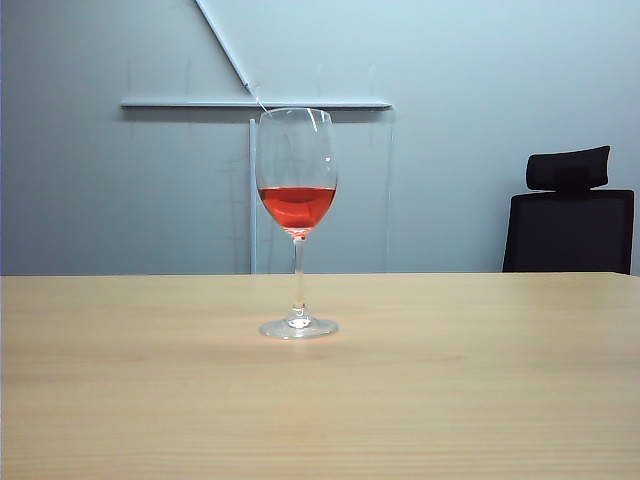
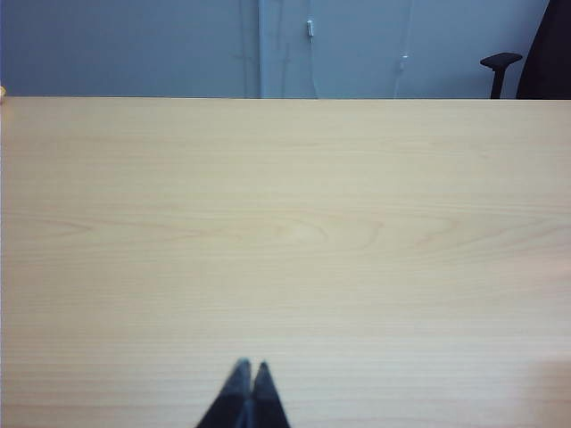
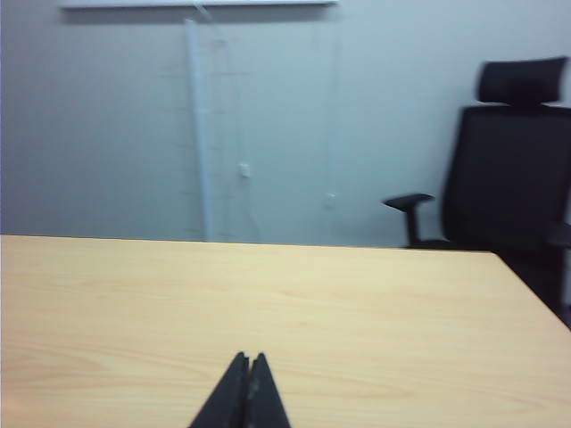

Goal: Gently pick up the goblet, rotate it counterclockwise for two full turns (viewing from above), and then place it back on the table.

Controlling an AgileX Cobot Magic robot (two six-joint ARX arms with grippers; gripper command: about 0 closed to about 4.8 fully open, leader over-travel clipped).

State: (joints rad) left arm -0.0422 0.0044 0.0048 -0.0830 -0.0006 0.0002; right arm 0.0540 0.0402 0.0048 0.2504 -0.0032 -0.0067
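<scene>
The goblet (image 1: 297,220) stands upright on the table (image 1: 480,380) near the middle of the exterior view, its clear bowl about a third full of red liquid, with nothing touching it. Neither arm appears in that view. In the left wrist view my left gripper (image 2: 252,366) is shut, its dark fingertips pressed together over bare table (image 2: 285,223). My right gripper (image 3: 248,358) is likewise shut with nothing between its fingers, above the table (image 3: 268,303). The goblet shows in neither wrist view.
A black office chair (image 1: 570,215) stands beyond the table's far right edge, seen also as the chair (image 3: 517,160) in the right wrist view. A grey wall with white rails lies behind the table.
</scene>
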